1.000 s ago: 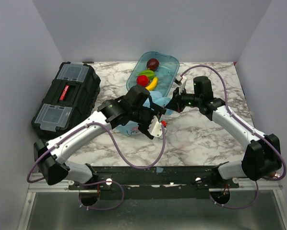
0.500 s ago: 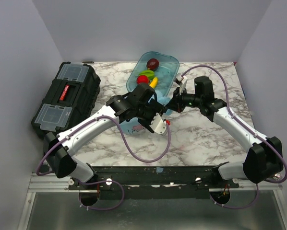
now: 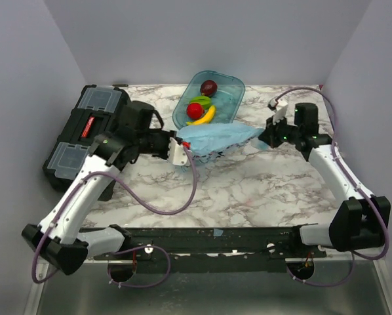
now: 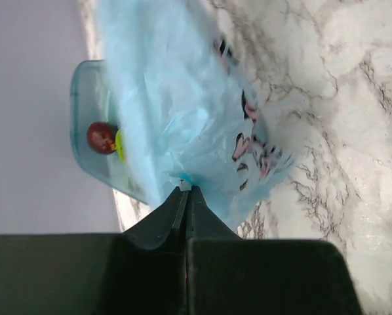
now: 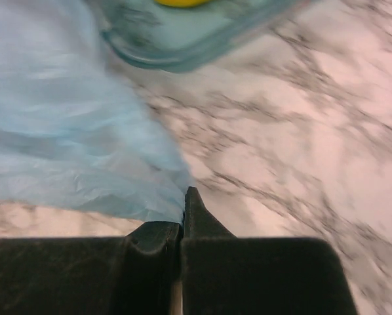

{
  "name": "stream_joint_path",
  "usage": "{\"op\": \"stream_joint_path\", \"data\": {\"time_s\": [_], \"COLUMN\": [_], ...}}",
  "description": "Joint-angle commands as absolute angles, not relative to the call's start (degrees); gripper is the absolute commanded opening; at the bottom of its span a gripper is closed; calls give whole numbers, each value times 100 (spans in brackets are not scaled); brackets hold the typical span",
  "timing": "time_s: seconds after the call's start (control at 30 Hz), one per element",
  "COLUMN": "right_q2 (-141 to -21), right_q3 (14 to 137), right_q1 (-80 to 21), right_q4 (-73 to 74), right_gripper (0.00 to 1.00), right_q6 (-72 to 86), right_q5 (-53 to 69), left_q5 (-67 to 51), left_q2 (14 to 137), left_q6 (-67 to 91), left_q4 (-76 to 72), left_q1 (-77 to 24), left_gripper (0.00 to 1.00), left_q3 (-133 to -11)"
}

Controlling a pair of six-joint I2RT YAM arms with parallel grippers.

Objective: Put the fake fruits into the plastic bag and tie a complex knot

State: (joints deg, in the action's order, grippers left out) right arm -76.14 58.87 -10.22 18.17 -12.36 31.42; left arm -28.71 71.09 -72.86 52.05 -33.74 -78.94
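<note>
top view: the teal tray [image 3: 230, 84] stands on the marble table [image 3: 268, 187]. it holds the maroon fruit [image 3: 209, 87], the green piece [image 3: 200, 101], the red fruit [image 3: 195, 110] and the banana [image 3: 208, 116]. the plastic bag [image 3: 215, 137] is empty and is pulled out into a long band just in front of the tray's near rim. the left gripper [image 3: 181, 148], off the tray's near-left corner, is clamped tight on one end of the bag. the right gripper [image 3: 264, 136], out past the tray's right side, is pinched on the other end. a black toolbox [image 3: 84, 134] lies to the left of the tray.

left wrist view: the left gripper [image 4: 185, 191] has its jaws pressed together, with the bag's film caught at the tips. the plastic bag [image 4: 176, 111] fans away and covers much of the tray [image 4: 84, 167], where the maroon fruit [image 4: 101, 136] shows beside the bag's edge.

right wrist view, blurred: the right gripper [image 5: 183, 197] is fully closed with the plastic bag [image 5: 65, 131] nipped at its tips. the tray [image 5: 183, 56] is just beyond, and the banana [image 5: 179, 2] lies in it.
</note>
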Motion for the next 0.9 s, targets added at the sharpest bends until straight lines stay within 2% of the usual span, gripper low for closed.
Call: {"op": "stream_joint_path", "data": {"time_s": [0.0,0.13,0.27,0.4,0.5,0.6,0.73,0.77,0.8,0.83,0.87], "right_q2": [-7505,-7426,-7152,-7089,-7417,-7874,-8852,-9068,-9303,-9503,-9732], "right_q3": [6050,6244,6759,7369,7574,7396,7734,7952,8156,8455,8748], "right_q1": [41,594,664,659,660,660,660,666,666,668,661], "right_q4": [2703,3295,4299,5558,6462,6430,5355,4981,4514,4249,4077], "right_gripper": [1,1,1,1,0,1,1,9,18,36,59], "right_q6": [-2474,-3286,-3837,-4302,-4727,-4780,-4250,-3923,-3578,-3242,-2971], "right_q5": [2737,2793,3295,3761,3815,3664,3634,3559,3431,3338,3234], "left_q5": [-4341,-5069,-5577,-5668,-5504,-5005,-4318,-4141,-3949,-3700,-3491], "left_q2": [6539,6551,6647,6945,7671,8379,9220,9374,9502,9581,9645], "left_q6": [-6400,-5415,-4324,-3091,-2586,-2435,-1646,-1487,-1334,-1212,-1135], "left_q4": [5126,4934,4535,3666,3450,3338,2795,2753,2690,2657,2681], "left_q1": [-2387,-1758,-1399,-1102,-835,-809,-812,-809,-809,-796,-769], "left_gripper": [0,0,0,0,0,0,0,0,9,19,34], "left_q3": [-7948,-8286,-8380,-8073,-8176,-8374,-8740,-8890,-9004,-9104,-9201]}}
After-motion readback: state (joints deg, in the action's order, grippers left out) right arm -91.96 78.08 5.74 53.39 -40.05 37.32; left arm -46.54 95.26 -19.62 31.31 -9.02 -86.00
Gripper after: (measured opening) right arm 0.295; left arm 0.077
